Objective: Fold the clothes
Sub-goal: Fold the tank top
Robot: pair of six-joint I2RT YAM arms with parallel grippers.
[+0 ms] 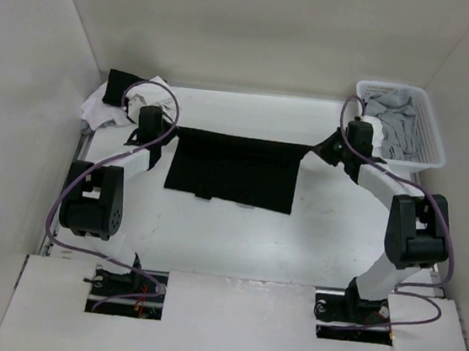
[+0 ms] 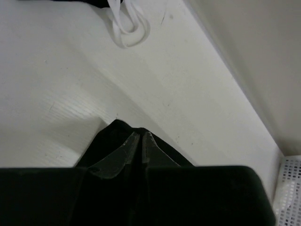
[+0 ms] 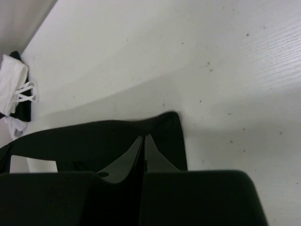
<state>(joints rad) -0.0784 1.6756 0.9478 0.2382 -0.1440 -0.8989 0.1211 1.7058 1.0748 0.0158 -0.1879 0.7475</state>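
The clothes, one plain black garment (image 1: pixel 235 171), lie spread wide across the middle of the table, with small tabs along the near edge. My left gripper (image 1: pixel 174 131) is shut on the far left corner. My right gripper (image 1: pixel 316 147) is shut on the far right corner. The far edge runs taut between them. In the left wrist view the gripper (image 2: pixel 141 134) has its tips pressed together with black cloth (image 2: pixel 110 139) wrapped round them. The right wrist view shows the gripper (image 3: pixel 144 137) pinching the cloth (image 3: pixel 94 139) just inside its corner.
A heap of black and white cloths (image 1: pixel 120 99) sits at the back left, its white straps (image 2: pixel 127 23) near the left arm. A white basket (image 1: pixel 430 134) of grey and white garments stands at the back right. Walls close in the table on three sides.
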